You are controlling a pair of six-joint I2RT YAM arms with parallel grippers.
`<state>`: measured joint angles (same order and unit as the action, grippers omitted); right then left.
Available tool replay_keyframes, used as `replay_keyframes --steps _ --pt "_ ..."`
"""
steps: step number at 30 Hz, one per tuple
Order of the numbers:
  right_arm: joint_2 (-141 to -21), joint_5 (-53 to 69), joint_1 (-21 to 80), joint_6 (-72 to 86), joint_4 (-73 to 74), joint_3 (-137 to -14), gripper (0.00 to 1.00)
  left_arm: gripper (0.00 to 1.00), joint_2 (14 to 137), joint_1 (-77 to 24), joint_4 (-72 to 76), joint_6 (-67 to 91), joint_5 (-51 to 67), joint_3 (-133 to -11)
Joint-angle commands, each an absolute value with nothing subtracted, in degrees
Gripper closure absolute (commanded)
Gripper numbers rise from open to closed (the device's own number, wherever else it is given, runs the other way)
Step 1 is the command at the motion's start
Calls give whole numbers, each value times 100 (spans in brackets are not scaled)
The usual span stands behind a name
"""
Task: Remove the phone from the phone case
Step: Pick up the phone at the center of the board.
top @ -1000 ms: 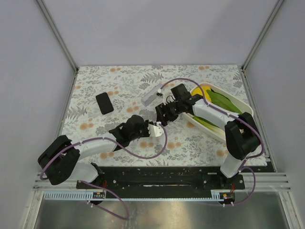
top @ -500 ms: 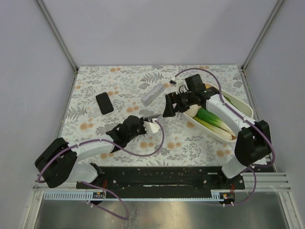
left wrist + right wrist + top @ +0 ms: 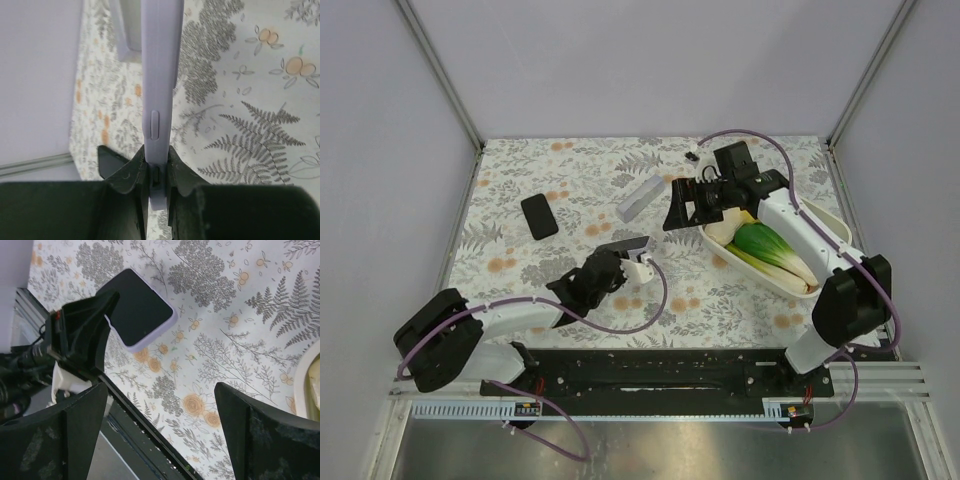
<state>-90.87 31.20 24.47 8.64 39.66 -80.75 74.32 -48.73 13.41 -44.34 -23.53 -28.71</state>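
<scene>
The phone, black screen showing, sits in its lavender case (image 3: 628, 246). My left gripper (image 3: 617, 264) is shut on the case's lower end and holds it above the table, left of centre. In the left wrist view the case (image 3: 159, 90) stands edge-on between the jaws of the left gripper (image 3: 157, 175). In the right wrist view the cased phone (image 3: 141, 315) is at upper left, with the left gripper clamped on its end. My right gripper (image 3: 682, 206) is open and empty, raised to the upper right of the phone. It also shows in the right wrist view (image 3: 165, 440).
A flat black rectangle (image 3: 539, 215) lies at the left on the floral table. A grey oblong box (image 3: 640, 197) lies behind the phone. A white oval dish (image 3: 825, 225) with green vegetables stands on the right, under the right arm.
My right gripper has drawn back up and to the right, away from the left gripper. My left gripper has shifted slightly left and turned the phone so its dark face shows.
</scene>
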Motion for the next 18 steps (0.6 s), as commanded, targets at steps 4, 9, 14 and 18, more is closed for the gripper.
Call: replay_keyframes --steps 4,9,14,18 --pt "-9431 4173 2347 2327 3096 -8201 5 100 7645 -5686 4584 -6360 -4173 -2769" --pt "-9361 4272 2294 2698 2804 -8078 7 100 8410 -5932 6326 -7372 -4623 -2751" --pt "-9150 4193 2197 2769 2619 -7709 7 100 8754 -6047 6513 -7427 -4764 -2891" --pt "-9062 4043 2074 2690 2601 -7497 8 100 8693 -6073 6364 -7269 -4764 -2927"
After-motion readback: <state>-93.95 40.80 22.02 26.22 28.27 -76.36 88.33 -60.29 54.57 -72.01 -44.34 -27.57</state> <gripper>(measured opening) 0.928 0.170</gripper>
